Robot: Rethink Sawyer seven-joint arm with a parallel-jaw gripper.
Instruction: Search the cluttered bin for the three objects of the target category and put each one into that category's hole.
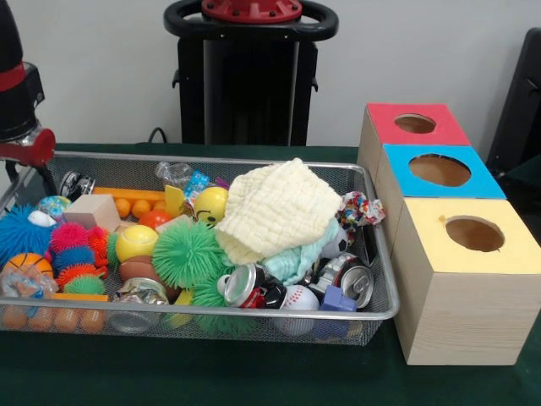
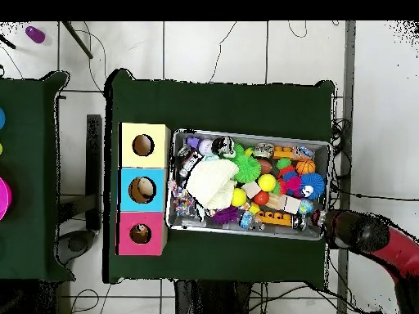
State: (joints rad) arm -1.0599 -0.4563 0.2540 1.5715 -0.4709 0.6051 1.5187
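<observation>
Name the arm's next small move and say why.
Probably swing the arm further in over the wire bin. It sits inside the bin's corner, away from the red-topped box's hole, holding nothing visible, and a pale yellow cloth covers part of the clutter.

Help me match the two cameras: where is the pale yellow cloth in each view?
Front view: the cloth lies atop the clutter, right of the bin's middle, nearer the boxes.
Overhead view: the cloth is in the bin's left part.
Shared landmark: the green spiky ball touching the cloth.
</observation>
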